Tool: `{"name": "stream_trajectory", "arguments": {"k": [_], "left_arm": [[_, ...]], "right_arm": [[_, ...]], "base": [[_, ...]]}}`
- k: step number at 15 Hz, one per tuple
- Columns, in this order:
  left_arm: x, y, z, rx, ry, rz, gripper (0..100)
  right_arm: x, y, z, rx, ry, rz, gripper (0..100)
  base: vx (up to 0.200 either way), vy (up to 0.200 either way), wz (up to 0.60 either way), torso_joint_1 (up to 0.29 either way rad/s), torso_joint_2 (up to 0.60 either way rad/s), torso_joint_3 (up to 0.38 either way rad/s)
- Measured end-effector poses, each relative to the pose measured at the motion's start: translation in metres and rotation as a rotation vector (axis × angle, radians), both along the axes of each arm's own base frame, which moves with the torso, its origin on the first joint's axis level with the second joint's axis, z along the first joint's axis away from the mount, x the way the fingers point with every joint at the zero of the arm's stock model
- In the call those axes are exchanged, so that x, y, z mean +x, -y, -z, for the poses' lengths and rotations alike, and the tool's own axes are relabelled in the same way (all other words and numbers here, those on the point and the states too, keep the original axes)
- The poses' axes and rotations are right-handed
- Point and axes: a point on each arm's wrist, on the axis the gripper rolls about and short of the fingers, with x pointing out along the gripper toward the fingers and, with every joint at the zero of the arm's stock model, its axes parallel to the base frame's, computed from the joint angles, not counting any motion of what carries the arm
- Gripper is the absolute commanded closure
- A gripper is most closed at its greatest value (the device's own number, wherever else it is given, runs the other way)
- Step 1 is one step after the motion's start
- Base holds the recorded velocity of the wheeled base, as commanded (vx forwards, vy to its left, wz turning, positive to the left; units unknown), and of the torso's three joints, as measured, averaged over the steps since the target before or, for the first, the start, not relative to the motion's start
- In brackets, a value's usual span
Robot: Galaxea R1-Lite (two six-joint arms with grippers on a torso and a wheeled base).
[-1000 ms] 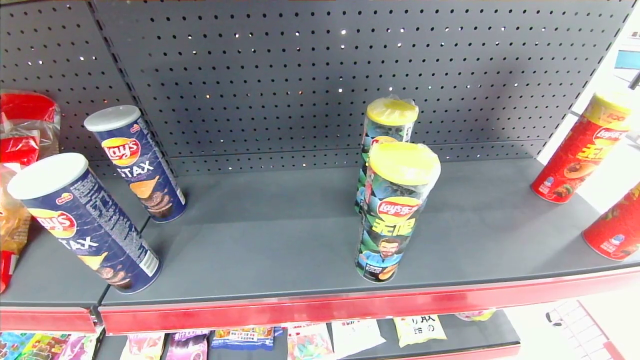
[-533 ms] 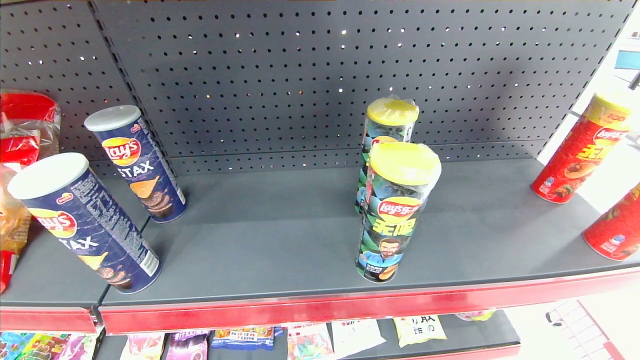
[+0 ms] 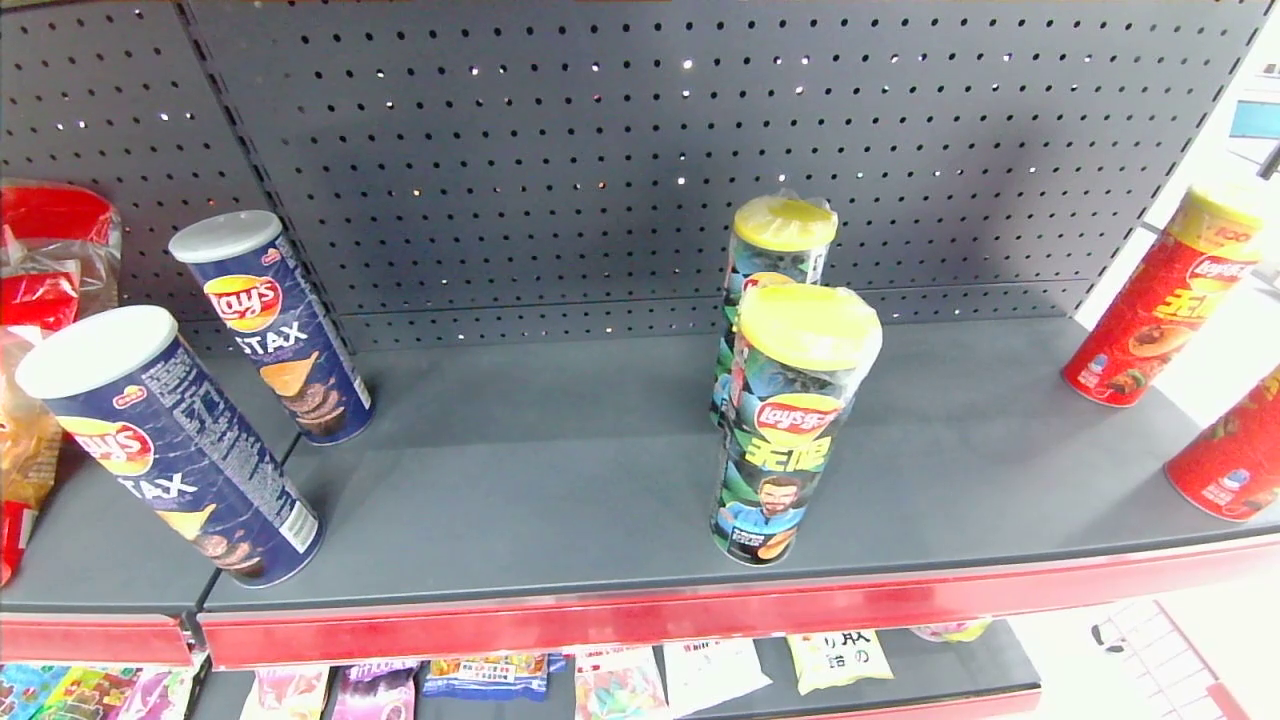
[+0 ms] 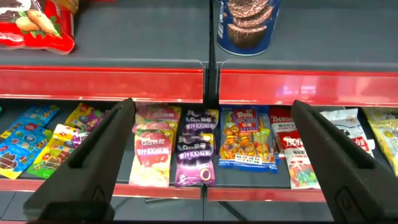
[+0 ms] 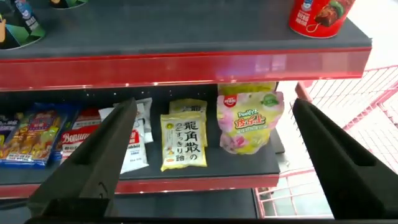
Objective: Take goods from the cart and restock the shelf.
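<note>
Left pincer point(image 4: 211, 104): your jaws stand spread wide with nothing between them, level with the red front edge point(image 4: 99, 84) and facing the snack packets point(image 4: 193, 149) on the lower shelf.
Right pincer point(image 5: 214, 102): you have it just as wide and just as empty, before the lower packets point(image 5: 183, 140).
Shelf point(image 3: 560, 500): grey board under a pegboard point(image 3: 640, 150) back.
Blue cans point(image 3: 170, 450): two at your left, one near the front, one point(image 3: 275, 325) farther back.
Yellow-lidded cans point(image 3: 790, 430): two right of the middle, one point(image 3: 780, 235) just behind the other.
Red cans point(image 3: 1160, 295): two at the right end, well apart from the rest.
</note>
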Motion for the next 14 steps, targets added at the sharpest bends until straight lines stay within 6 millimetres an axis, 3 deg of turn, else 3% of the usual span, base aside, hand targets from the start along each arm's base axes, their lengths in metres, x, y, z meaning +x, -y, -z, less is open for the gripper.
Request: {"name": "stream_trajectory", "arguments": {"k": [5,14], "left_arm": [[0.0001,0.0,0.0,-0.001,-0.001,0.0,0],[0.0001,0.0,-0.0001,0.0,0.0,-0.001,0]], "right_arm": [[-0.0006,0.0,0.0002,0.001,0.008,0.003,0],[-0.0008,0.0001,0.0002,0.004,0.01,0.003,0]], "base": [[-0.2,0.0,0.0,0.007,0.0,0.001],[0.0,0.0,0.07,0.001,0.0,0.0]]}}
